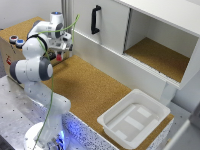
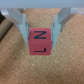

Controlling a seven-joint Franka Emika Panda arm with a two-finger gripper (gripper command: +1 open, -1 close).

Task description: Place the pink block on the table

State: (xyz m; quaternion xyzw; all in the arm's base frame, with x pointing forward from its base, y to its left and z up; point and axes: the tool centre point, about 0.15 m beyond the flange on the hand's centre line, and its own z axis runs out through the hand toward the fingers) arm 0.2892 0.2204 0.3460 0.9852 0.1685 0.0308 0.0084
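In the wrist view a small pinkish-red cube with dark letters, the pink block (image 2: 40, 42), sits between my two grey fingers (image 2: 23, 26), which press on its two sides. My gripper (image 2: 41, 36) is shut on it. Brown speckled cork fills the view under the block. In the exterior view my gripper (image 1: 60, 52) hangs low over the far left of the table (image 1: 95, 90), close to a wooden box, with the pink block (image 1: 60, 57) at its tips. I cannot tell whether the block touches the cork.
A cork-topped wooden box with coloured buttons (image 1: 16, 41) stands right beside the gripper. A white cabinet (image 1: 115, 30) with a black handle (image 1: 95, 19) and an open cork shelf (image 1: 160, 56) runs along the back. A white tray (image 1: 134, 119) sits at the exterior view's right.
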